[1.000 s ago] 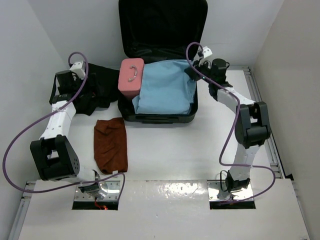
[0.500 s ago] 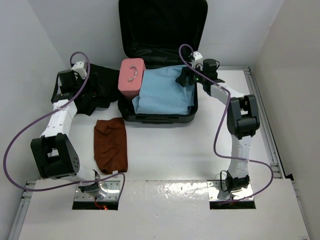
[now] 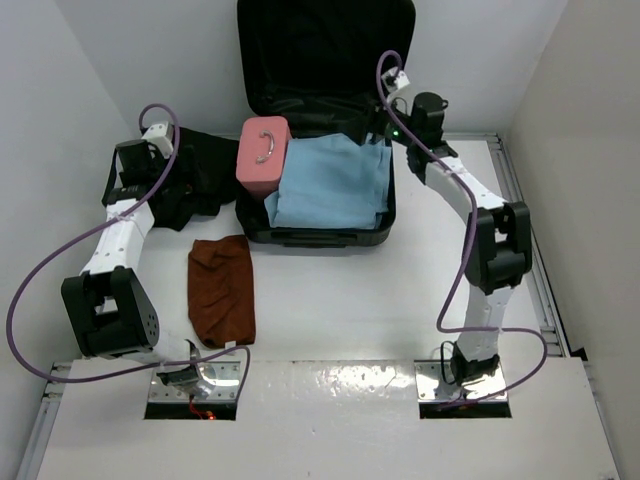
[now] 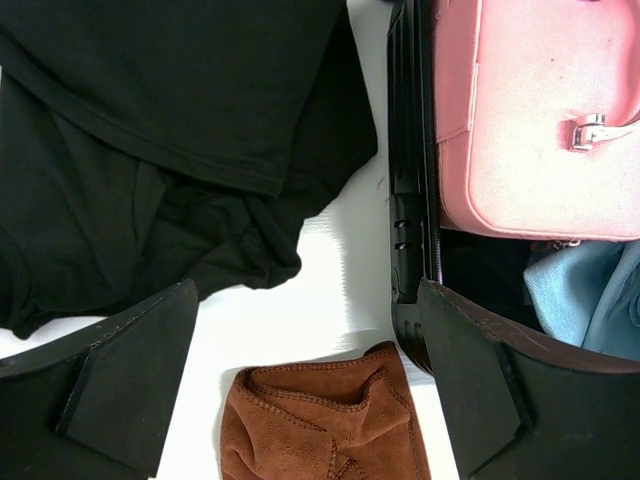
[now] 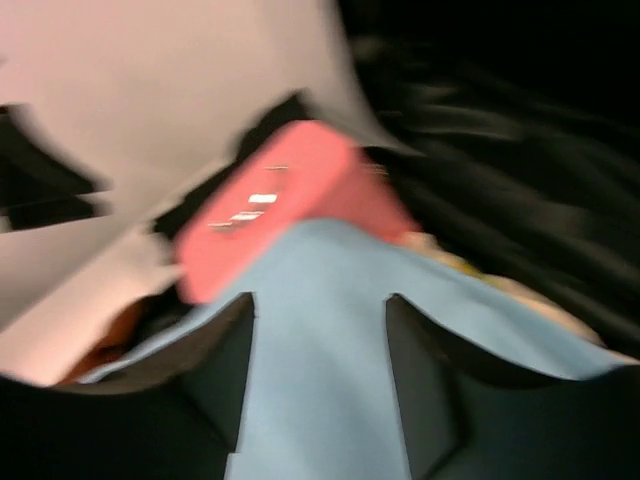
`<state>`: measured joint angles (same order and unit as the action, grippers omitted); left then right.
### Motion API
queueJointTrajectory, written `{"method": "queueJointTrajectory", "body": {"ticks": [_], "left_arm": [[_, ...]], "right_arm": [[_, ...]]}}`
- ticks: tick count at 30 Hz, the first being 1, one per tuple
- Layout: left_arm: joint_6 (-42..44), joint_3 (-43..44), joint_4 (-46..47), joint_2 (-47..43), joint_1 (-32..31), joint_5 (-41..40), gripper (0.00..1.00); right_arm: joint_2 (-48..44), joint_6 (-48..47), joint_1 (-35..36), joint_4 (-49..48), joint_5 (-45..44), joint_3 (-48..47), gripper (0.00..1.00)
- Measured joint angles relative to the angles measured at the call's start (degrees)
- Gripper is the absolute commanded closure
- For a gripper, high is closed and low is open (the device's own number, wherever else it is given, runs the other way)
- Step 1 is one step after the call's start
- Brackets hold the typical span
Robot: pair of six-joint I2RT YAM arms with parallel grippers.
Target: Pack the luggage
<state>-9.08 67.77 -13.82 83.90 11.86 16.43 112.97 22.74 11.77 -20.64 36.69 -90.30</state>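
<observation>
White table [image 3: 350,300] | luggage [image 3: 325,50] 1 | pink case [image 3: 262,150] 1 | brown cloth [image 3: 222,290] 1

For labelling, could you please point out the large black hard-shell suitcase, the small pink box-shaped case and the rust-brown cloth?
Large black hard-shell suitcase [image 3: 325,50], top external view, open lid's lining.
Small pink box-shaped case [image 3: 262,166], top external view, top face.
Rust-brown cloth [image 3: 222,292], top external view, centre.

The left arm [image 3: 118,235] extended forward, its left gripper [image 4: 308,300] pointing down with fingers spread wide and empty. The right arm [image 3: 458,185] stretched far ahead, the right gripper [image 5: 320,310] parted, holding nothing.
</observation>
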Motion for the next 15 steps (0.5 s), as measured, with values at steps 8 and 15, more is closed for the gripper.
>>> {"method": "queueJointTrajectory", "body": {"ticks": [8, 15], "left_arm": [[0.1, 0.0, -0.7, 0.0, 0.0, -0.7, 0.04], [1.1, 0.0, -1.8, 0.0, 0.0, -1.7, 0.04]], "right_arm": [[5.1, 6.9, 8.9, -0.1, 13.1, -1.4, 0.76], [6.3, 3.7, 12.1, 7.7, 19.6, 3.0, 0.83]]}}
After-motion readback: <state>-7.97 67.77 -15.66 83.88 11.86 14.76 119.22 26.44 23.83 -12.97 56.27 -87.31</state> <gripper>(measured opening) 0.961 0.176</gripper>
